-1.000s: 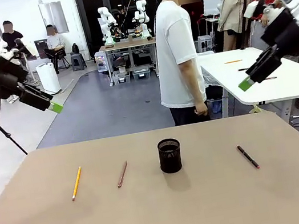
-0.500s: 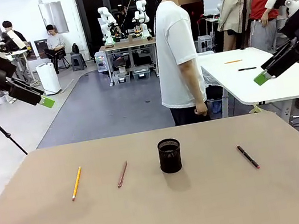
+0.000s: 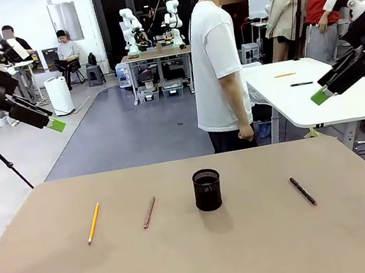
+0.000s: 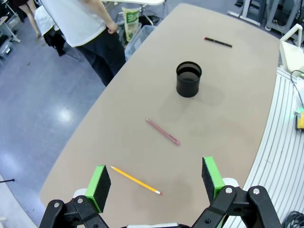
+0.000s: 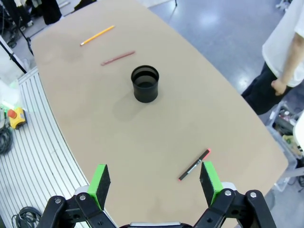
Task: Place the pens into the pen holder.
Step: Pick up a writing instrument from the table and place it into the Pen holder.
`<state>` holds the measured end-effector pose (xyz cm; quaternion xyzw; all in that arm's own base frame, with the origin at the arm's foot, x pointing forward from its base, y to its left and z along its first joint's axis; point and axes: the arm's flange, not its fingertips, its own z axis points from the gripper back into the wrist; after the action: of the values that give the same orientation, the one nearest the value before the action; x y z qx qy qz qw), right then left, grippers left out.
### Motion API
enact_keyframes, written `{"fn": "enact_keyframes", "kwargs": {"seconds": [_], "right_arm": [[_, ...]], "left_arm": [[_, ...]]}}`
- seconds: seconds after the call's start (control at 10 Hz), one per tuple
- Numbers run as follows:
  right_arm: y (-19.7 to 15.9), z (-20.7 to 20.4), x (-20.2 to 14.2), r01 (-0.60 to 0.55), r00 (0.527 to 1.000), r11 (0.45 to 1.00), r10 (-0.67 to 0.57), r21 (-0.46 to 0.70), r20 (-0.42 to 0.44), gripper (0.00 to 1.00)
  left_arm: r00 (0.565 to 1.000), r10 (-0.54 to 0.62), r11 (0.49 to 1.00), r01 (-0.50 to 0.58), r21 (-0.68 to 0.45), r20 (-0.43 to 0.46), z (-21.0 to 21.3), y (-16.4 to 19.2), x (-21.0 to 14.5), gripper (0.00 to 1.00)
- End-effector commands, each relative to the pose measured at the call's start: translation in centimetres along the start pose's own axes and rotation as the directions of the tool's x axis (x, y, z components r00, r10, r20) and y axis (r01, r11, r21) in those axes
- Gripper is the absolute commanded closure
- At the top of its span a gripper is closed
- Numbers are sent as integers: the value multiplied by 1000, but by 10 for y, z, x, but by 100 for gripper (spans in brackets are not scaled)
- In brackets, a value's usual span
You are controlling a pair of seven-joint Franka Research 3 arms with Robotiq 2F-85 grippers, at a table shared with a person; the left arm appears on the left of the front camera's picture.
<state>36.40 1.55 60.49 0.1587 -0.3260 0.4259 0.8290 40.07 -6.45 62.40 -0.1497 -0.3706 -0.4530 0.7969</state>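
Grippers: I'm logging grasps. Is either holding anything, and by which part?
Nothing is held. The left gripper and right gripper are open and empty; the yellow pencil, brown pen and black pen lie on the table.

Left gripper (image 4: 155, 178) hung high above the table (image 4: 228, 118), jaws spread wide and empty.
Seen between its pads (image 4: 98, 186) lay the yellow pencil (image 4: 135, 180); beyond it the brown pen (image 4: 163, 132), then the upright holder (image 4: 189, 79), the black pen (image 4: 218, 42) farthest. A person (image 4: 90, 23) stood by the table's edge.
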Motion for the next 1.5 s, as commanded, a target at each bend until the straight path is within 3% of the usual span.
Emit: {"fn": "enact_keyframes", "kwargs": {"seconds": [0.0, 0.2, 0.3, 1.4], "right_arm": [[-3, 7, 6, -43, 999, 999, 43, 23, 27, 0], [-5, 5, 5, -67, 997, 998, 67, 3, 26, 0], [0, 6, 5, -20, 1000, 1000, 20, -2, 5, 0], [0, 6, 5, -20, 1000, 1000, 20, -2, 5, 0]], "left_arm": [[1000, 26, 999, -25, -21, 14, 3, -1, -7, 0], [998, 43, 999, -42, -23, 39, 3, 0, -15, 0], [1000, 10, 1000, -10, -7, 0, -1, 0, -3, 0], [1000, 14, 1000, -14, -11, 3, -3, -1, -3, 0]]}}
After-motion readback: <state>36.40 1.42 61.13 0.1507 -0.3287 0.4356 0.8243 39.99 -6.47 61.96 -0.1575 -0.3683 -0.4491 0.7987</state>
